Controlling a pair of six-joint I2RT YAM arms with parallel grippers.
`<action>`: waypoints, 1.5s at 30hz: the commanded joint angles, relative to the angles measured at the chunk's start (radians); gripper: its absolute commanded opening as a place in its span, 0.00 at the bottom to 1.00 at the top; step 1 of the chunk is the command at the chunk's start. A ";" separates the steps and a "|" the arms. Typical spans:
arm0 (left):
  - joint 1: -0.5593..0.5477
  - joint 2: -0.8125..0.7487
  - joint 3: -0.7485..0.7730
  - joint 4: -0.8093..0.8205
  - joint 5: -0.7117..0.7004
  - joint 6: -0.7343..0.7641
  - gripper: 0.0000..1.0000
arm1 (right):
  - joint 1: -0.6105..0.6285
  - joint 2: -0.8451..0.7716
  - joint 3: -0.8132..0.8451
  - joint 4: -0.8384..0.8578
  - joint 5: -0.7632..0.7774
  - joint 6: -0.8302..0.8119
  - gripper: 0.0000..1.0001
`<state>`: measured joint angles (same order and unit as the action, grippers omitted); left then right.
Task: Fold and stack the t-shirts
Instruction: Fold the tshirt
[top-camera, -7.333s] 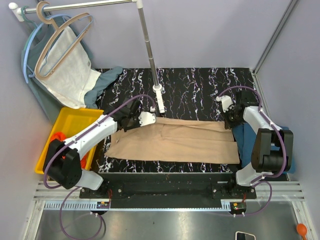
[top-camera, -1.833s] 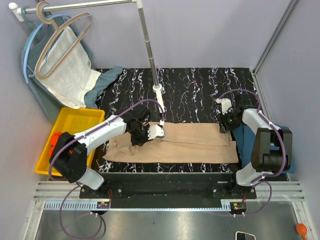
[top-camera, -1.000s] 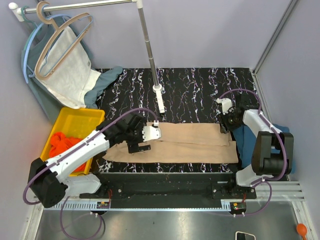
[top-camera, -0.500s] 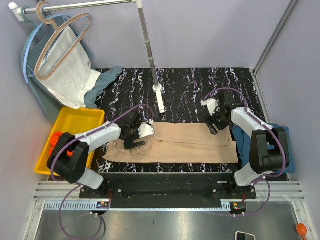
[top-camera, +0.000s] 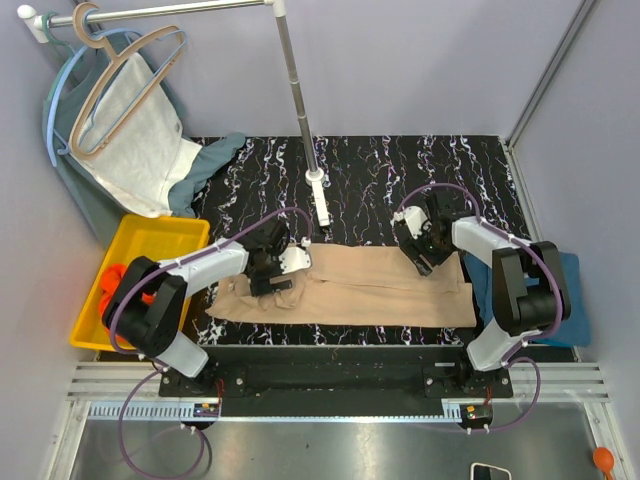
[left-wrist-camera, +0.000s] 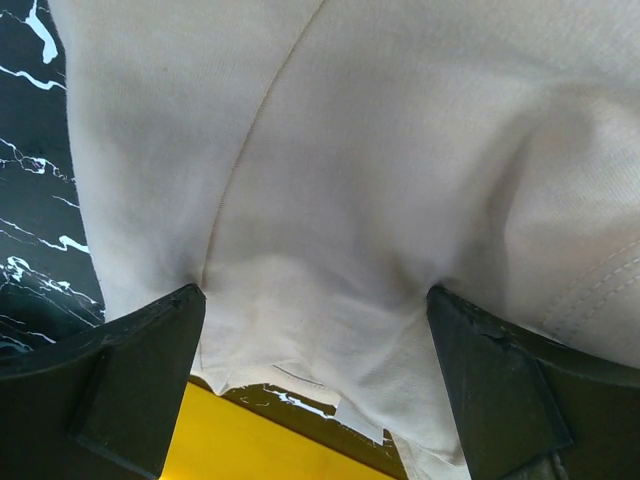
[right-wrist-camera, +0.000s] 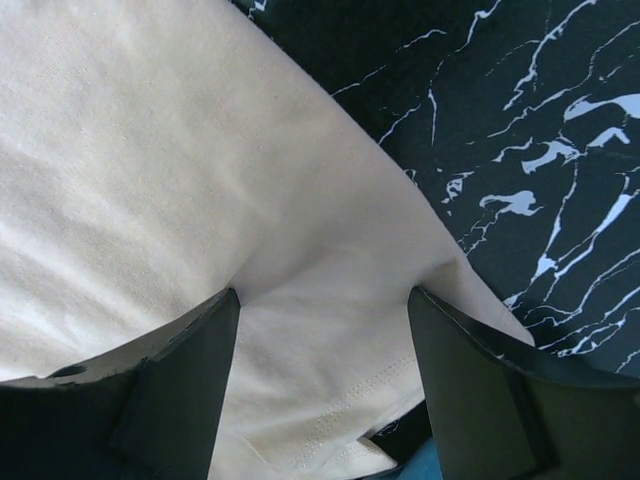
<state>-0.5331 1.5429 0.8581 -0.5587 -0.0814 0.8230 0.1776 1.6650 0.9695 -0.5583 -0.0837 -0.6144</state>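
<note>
Overhead, the bench top (top-camera: 400, 185) is black with white marble veining, boxed in by pale lavender walls. The beige t-shirt (top-camera: 360, 288) lies as a long flat band along the near edge, reaching almost from the left edge to the right.

The left gripper (left-wrist-camera: 312, 300) stands on the shirt's left end, its fingers spread wide with cloth puckered up between them. The right gripper (right-wrist-camera: 322, 298) presses the shirt's far right corner, its fingers likewise apart and gripping nothing.

Off the right edge the teal-blue t-shirt (top-camera: 579, 290) shows behind the right arm. Off the left edge sits a yellow bin (top-camera: 160, 245) holding the orange-red t-shirt (top-camera: 108, 285). Beyond the far left corner, a white cloth (top-camera: 135, 140) and a hanger (top-camera: 125, 65) hang from a rail whose metal pole (top-camera: 297, 90) stands on the bench.
</note>
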 joint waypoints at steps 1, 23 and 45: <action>-0.022 0.039 0.002 0.000 -0.038 0.018 0.99 | 0.025 -0.056 -0.070 0.008 0.018 -0.021 0.78; -0.166 0.333 0.344 -0.024 -0.055 0.064 0.99 | 0.043 -0.341 -0.267 -0.169 0.041 -0.102 0.79; -0.329 0.669 0.883 -0.052 0.115 0.157 0.99 | 0.056 -0.327 -0.295 -0.109 -0.045 -0.082 0.79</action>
<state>-0.8375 2.1498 1.6554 -0.6811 -0.0788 0.9726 0.2211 1.3529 0.6891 -0.6842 -0.0750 -0.6991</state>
